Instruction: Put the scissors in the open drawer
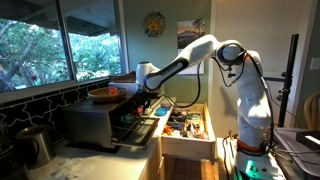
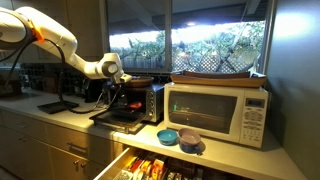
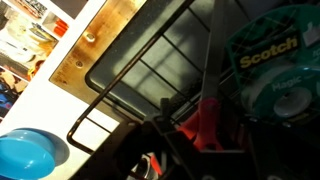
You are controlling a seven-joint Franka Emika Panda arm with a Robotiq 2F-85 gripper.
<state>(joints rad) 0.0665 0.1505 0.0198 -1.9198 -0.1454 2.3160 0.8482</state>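
Grabbing step, nothing dropped off yet
The tool (image 1: 143,92) is at the toaster oven (image 1: 100,120) door by the red scissors (image 3: 205,125), can't tell if it's clamped. Next up, I'd guess: lift, carry to the drawer (image 1: 190,147) beside the oven.

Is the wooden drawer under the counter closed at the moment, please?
No, in an exterior view the drawer stands pulled out, with its colourful contents exposed.

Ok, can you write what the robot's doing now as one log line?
hand: over open oven door | grip: unclear | red item: by hand, maybe scissors | drawer: open
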